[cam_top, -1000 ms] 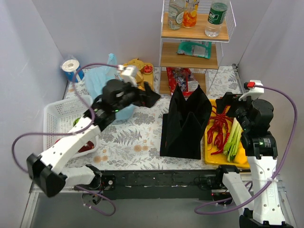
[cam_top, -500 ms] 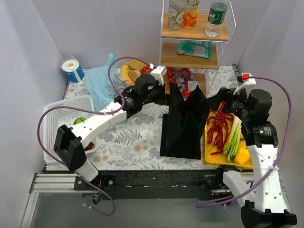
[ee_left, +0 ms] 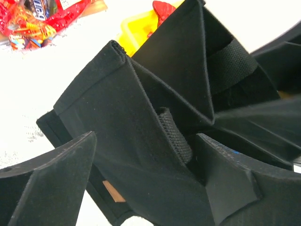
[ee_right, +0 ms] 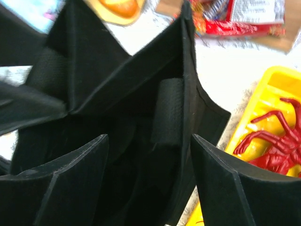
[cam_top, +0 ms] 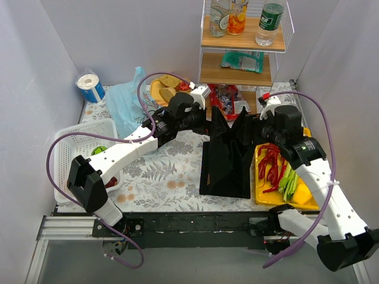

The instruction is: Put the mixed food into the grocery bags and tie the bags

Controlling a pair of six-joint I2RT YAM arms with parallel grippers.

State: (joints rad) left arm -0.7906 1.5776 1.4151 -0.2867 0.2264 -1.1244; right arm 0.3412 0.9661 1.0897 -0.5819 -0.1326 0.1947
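The tall black bag point(cam_top: 228, 154) stands open mid-table. My left gripper point(cam_top: 206, 118) is open at its upper left edge; in the left wrist view point(ee_left: 146, 179) the bag's wall point(ee_left: 117, 108) and webbing handle point(ee_left: 176, 134) lie between the spread fingers. My right gripper point(cam_top: 256, 127) is open at the upper right edge; in the right wrist view point(ee_right: 148, 179) the fingers straddle the wall and its handle strap point(ee_right: 169, 110). The light-blue bag point(cam_top: 124, 106) lies back left. Bread point(cam_top: 167, 89), a red snack packet point(cam_top: 224, 94), green stalks point(cam_top: 290, 177) and shelf bottles point(cam_top: 269, 21) lie around.
A yellow tray point(cam_top: 299, 192) with red pieces point(cam_top: 271, 163) sits right of the bag. A white lattice basket point(cam_top: 74, 145) holding a green round vegetable point(cam_top: 99, 151) stands at the left. A wooden shelf point(cam_top: 237, 59) and a blue-white roll point(cam_top: 90, 86) are at the back.
My right arm swung left from over the yellow tray to the bag's right edge. My left arm moved from the blue bag to the black bag's left edge, then held.
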